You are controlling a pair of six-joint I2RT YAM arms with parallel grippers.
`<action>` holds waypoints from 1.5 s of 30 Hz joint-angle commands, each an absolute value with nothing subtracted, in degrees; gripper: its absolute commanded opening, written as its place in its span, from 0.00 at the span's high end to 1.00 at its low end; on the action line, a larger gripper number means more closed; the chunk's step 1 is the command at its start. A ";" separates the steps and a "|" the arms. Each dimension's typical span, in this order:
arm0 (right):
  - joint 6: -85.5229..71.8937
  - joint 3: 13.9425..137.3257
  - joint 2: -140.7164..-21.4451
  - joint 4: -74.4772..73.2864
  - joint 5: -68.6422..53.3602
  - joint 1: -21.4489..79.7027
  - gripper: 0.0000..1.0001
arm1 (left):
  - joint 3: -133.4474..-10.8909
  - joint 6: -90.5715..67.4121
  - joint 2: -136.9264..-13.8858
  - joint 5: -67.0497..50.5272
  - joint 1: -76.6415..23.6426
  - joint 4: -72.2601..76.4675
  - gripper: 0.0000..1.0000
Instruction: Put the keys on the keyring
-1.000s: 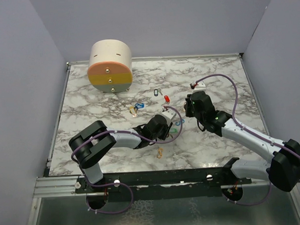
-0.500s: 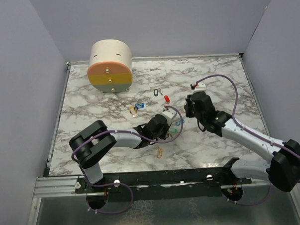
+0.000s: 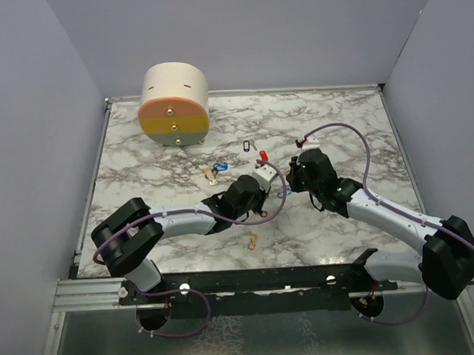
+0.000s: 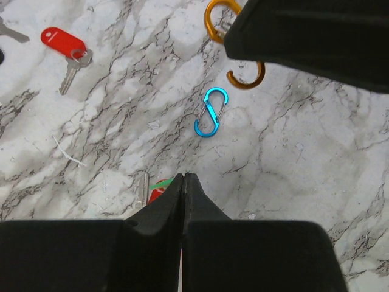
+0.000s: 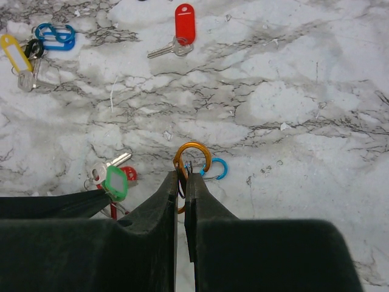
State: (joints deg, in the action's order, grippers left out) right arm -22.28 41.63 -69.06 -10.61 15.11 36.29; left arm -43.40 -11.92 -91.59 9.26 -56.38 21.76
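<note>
My right gripper (image 5: 184,173) is shut on an orange carabiner keyring (image 5: 193,155) and holds it well above the marble, over a blue S-clip (image 5: 216,169). My left gripper (image 4: 183,175) is shut on a key bunch with a green tag (image 5: 114,181) and a red piece (image 4: 156,193), just left of the ring. In the top view the two grippers, left (image 3: 261,186) and right (image 3: 294,178), are close together at mid-table. The blue S-clip (image 4: 210,112) lies between them. A red-tag key (image 5: 184,24) lies farther off.
A big cream-and-orange cylinder (image 3: 174,105) stands at the back left. Blue clips (image 5: 55,34) and a yellow tag (image 5: 13,48) lie left of the grippers. A blue tag (image 3: 247,145) lies beyond the red-tag key, and an orange clip (image 3: 252,241) near the front edge.
The left arm has stretched out lower and its gripper has shifted slightly up and left. The right gripper has moved a little left toward it. The left has closed and the right stays shut.
</note>
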 commanded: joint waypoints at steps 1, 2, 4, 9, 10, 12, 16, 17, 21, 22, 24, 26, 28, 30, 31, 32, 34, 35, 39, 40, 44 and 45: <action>-21.89 40.61 -69.78 -7.05 9.93 36.04 0.99 | -44.22 -8.68 -89.33 9.48 -56.69 24.26 1.00; -21.75 40.35 -69.82 -6.55 9.07 36.04 0.99 | -44.14 -8.34 -89.22 9.27 -56.69 24.52 1.00; -21.71 39.88 -69.87 -5.83 7.63 36.05 0.99 | -44.12 -7.57 -89.12 8.70 -56.69 24.97 1.00; -20.96 39.11 -69.93 -4.39 3.99 36.12 0.99 | -43.71 -6.42 -88.62 7.47 -56.69 26.37 1.00; -20.75 39.03 -70.01 -4.21 3.29 36.12 0.99 | -43.68 -6.15 -88.48 7.12 -56.69 26.63 1.00; -20.45 38.94 -70.17 -3.91 2.03 36.16 0.99 | -43.68 -5.33 -88.37 6.48 -56.69 26.93 1.00; -20.09 38.74 -70.38 -3.78 0.94 36.21 0.99 | -44.06 -3.72 -88.38 4.57 -56.69 27.32 1.00; -20.03 38.70 -70.52 -3.78 0.84 36.29 0.99 | -44.24 -3.10 -88.41 4.09 -56.69 27.38 1.00; -19.79 38.68 -70.64 -3.94 0.37 36.30 0.99 | -44.59 -1.84 -88.55 2.46 -56.69 27.66 1.00; -19.84 38.72 -70.61 -3.95 0.35 36.36 0.99 | -44.65 -1.64 -88.51 2.31 -56.69 27.76 1.00; -19.71 38.74 -70.81 -4.08 0.27 36.39 0.99 | -44.65 -1.19 -88.42 1.92 -56.69 27.94 1.00; -19.69 38.69 -70.99 -4.13 0.19 36.39 0.99 | -44.80 -0.92 -88.36 1.62 -56.69 28.03 1.00; -19.65 38.77 -71.20 -4.15 0.16 36.42 0.99 | -44.98 -0.53 -88.33 1.53 -56.69 28.12 1.00; -19.67 38.84 -71.37 -4.05 0.09 36.47 0.99 | -45.01 -0.38 -88.29 1.52 -56.69 28.12 1.00; -19.69 38.91 -71.50 -4.04 0.02 36.47 0.99 | -45.09 -0.35 -88.25 1.43 -56.69 28.15 1.00; -19.61 38.92 -71.61 -4.00 -0.01 36.47 0.99 | -45.15 -0.29 -88.32 1.39 -56.69 28.20 1.00; -19.56 38.94 -71.78 -3.93 -0.16 36.47 0.99 | -45.24 -0.35 -88.33 1.27 -56.69 28.21 1.00; -19.54 38.95 -71.77 -3.86 -0.25 36.54 0.99 | -45.26 -0.27 -88.37 1.28 -56.71 28.21 1.00; -19.46 39.01 -72.23 -3.78 -0.44 36.64 0.99 | -45.44 -0.26 -88.51 1.30 -56.67 28.30 1.00; -19.51 39.02 -72.29 -3.71 -0.52 36.65 0.99 | -45.46 -0.26 -88.58 1.24 -56.69 28.30 1.00; -19.43 39.09 -72.32 -3.61 -0.62 36.82 0.99 | -45.61 -0.36 -88.83 0.99 -56.69 28.39 1.00; -19.46 39.15 -72.33 -3.59 -0.69 36.89 0.99 | -45.66 -0.36 -88.90 0.87 -56.69 28.39 1.00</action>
State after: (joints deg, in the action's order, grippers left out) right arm -20.21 39.24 -71.90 -5.89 0.69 36.42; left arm -43.66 -0.71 -90.11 2.76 -56.38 26.52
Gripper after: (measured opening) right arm 0.065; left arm 0.009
